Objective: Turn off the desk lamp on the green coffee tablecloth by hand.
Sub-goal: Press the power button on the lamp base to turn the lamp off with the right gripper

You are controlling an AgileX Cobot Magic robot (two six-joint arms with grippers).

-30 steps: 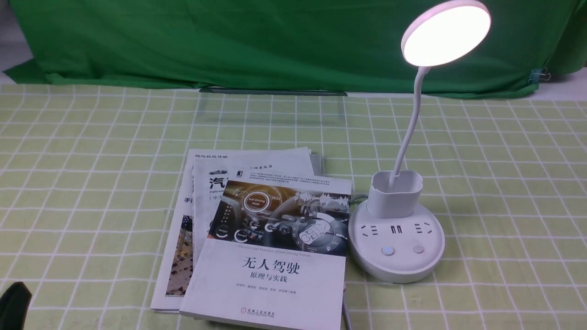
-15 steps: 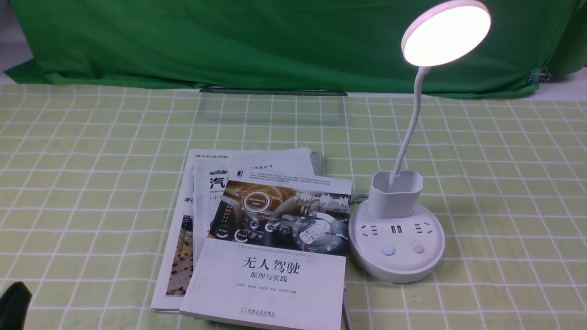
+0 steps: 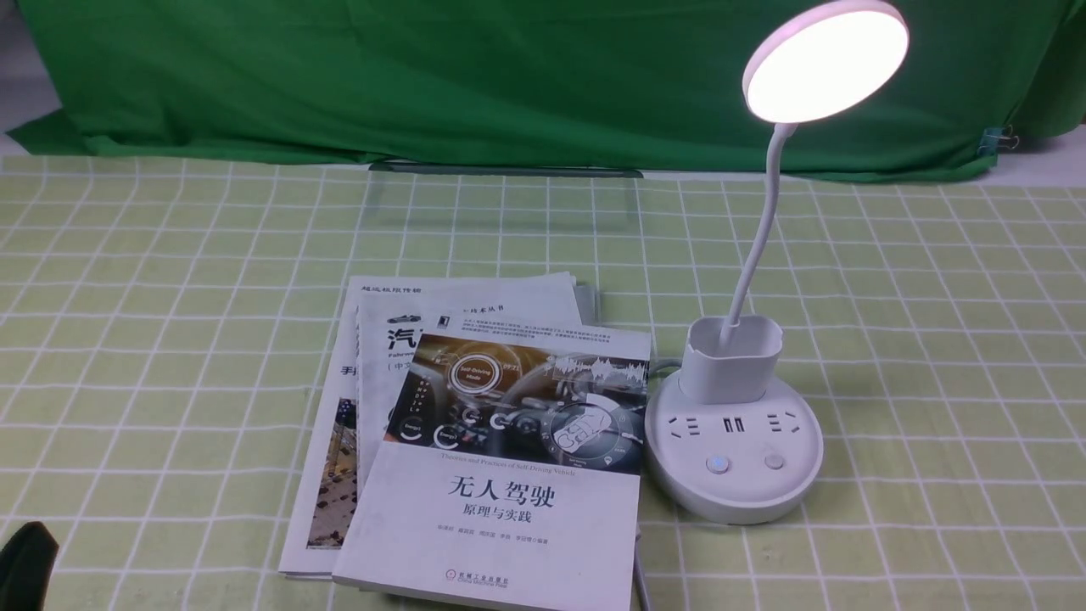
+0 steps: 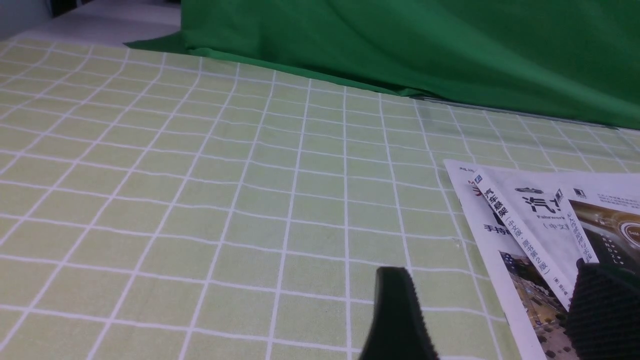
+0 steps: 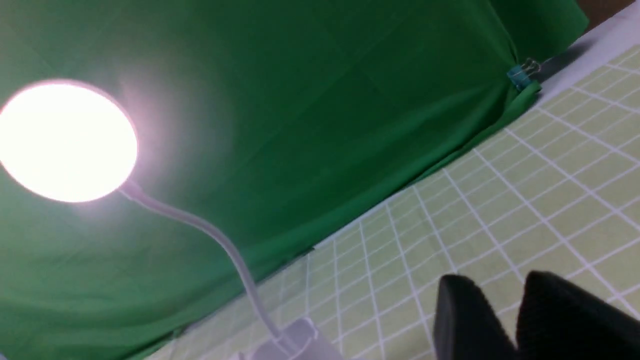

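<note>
The white desk lamp stands on the green coffee tablecloth (image 3: pixel 933 339) at the right, and its round head (image 3: pixel 825 61) glows. Its round base (image 3: pixel 734 492) carries sockets and two buttons (image 3: pixel 718 463); the left button shows a faint light. The lit head also shows in the right wrist view (image 5: pixel 65 140). My right gripper (image 5: pixel 500 282) hovers over the cloth to the lamp's right, empty, with a narrow gap between its fingers, and it is outside the front view. My left gripper (image 4: pixel 492 272) is partly open and empty, low over the cloth by the books' left edge.
A stack of books (image 3: pixel 492 441) lies just left of the lamp base, touching it. The lamp's grey cord (image 3: pixel 640 577) runs towards the front edge. A clear flat sheet (image 3: pixel 505 199) lies at the back by the dark green backdrop (image 3: pixel 424 76). A black part of the left arm (image 3: pixel 25 564) shows at the front left corner.
</note>
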